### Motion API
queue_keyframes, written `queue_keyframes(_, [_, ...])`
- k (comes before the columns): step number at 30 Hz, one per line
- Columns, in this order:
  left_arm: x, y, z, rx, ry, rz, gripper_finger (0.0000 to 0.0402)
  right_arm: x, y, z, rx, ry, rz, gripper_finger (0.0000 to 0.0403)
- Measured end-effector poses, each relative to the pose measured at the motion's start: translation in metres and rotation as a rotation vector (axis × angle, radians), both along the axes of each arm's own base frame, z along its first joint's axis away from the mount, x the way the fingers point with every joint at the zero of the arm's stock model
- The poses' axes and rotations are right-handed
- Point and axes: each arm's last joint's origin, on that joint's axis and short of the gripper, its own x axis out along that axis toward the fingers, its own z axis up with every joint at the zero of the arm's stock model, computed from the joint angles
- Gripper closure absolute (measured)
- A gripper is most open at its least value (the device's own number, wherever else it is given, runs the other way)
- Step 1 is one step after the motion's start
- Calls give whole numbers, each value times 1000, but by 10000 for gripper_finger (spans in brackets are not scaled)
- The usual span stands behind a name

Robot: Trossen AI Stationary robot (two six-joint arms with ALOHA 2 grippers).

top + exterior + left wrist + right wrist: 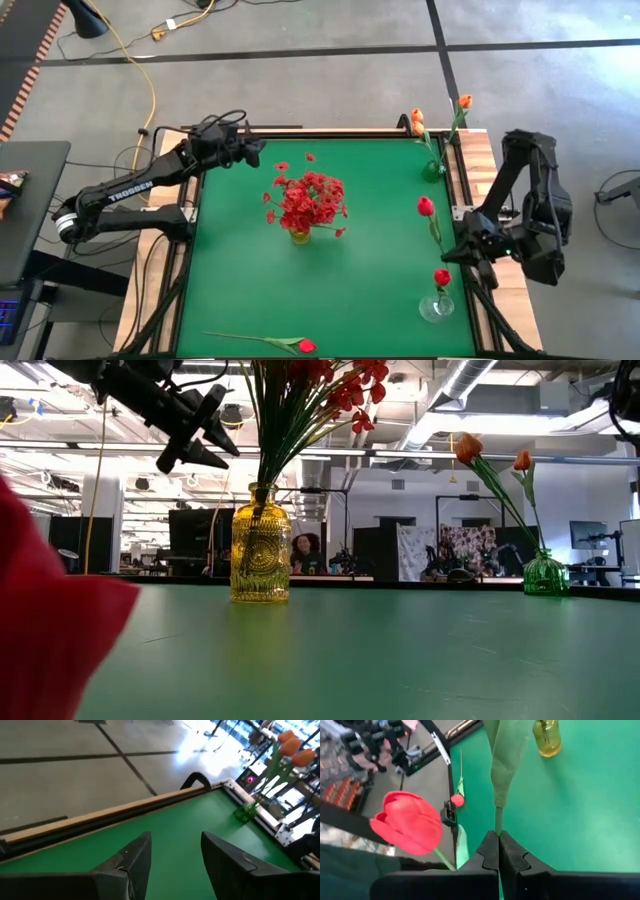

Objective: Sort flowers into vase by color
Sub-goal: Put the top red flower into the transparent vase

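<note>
Right claw point(498, 842) is clamped on a red tulip's point(426, 207) stem above the green desk point(370, 280); clear vase point(437, 306) nearby. Left claw point(175, 855), fingers apart, hovers over the desk's far edge.

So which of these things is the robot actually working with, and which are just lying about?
Part of the job:
- yellow vase of red sprigs
- green vase with orange tulips
- clear vase holding one red tulip
- red tulip in the right gripper, shut on its stem
- red tulip lying on the table

Just lying about:
- yellow cable on the floor
</note>
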Motion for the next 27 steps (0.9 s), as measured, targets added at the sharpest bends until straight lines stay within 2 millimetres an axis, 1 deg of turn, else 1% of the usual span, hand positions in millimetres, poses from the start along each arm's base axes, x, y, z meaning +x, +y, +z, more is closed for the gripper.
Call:
queue_keyframes(4, [0, 0, -1, 3, 19, -5, 242, -2, 9, -3, 14, -47, -52, 383])
queue_keyframes(9, [0, 0, -1, 38, 50, -22, 242, 1, 25, -10, -37, -85, -95, 383])
queue_keyframes(18, [0, -1, -1, 97, 98, -82, 242, 8, 54, -30, -107, -54, -124, 383])
queue_keyframes(22, [0, -1, -1, 120, 116, -98, 242, 10, 61, -36, -139, -49, -124, 383])
queue_keyframes(27, [1, -2, -1, 114, 108, -130, 242, 10, 61, -36, -139, -49, -126, 383])
